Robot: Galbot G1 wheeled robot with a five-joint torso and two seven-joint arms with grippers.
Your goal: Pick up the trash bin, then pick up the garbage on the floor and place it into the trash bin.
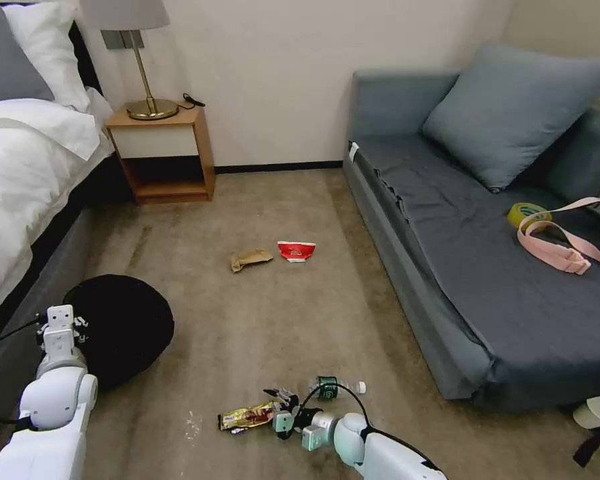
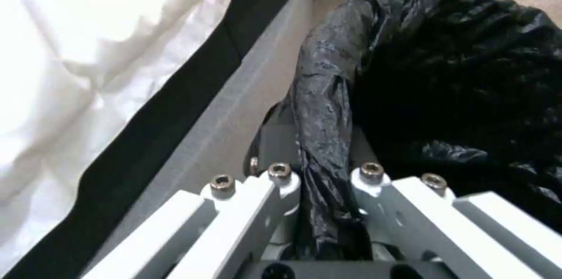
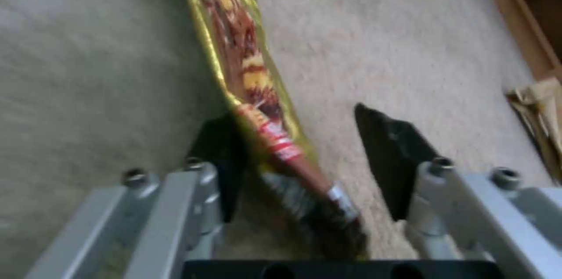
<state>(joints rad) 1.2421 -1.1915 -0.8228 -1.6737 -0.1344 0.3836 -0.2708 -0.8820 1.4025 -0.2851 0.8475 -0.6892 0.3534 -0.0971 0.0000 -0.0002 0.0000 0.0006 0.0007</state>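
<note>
1. Wrapper first: the gold-and-red snack wrapper (image 1: 247, 417) lies flat on the carpet at the bottom centre of the head view, and my right gripper (image 1: 281, 408) sits at its right end.
2. In the right wrist view the wrapper (image 3: 252, 81) runs up the middle of the frame with its near end between the two black fingers (image 3: 393, 156). The jaws stand wide apart, one pad just beside the foil, the other well clear, nothing held.
3. I judge the step in hand to be closing on that end. I want the foil centred, since it lies nearer one pad.
4. I keep the fingertips low against the carpet so the thin film does not slip under them.
5. My left gripper (image 1: 61, 327), at the lower left of the head view, is clamped on the bag-lined rim (image 2: 325, 138) of the trash bin (image 1: 123, 327), beside the bed (image 1: 27, 173). I hold that arm steady.
6. Other garbage waits: a clear bottle (image 1: 337, 387) just right of the right gripper, a brown paper bag (image 1: 250, 259) and a red-and-white packet (image 1: 296, 251) at mid-frame.
</note>
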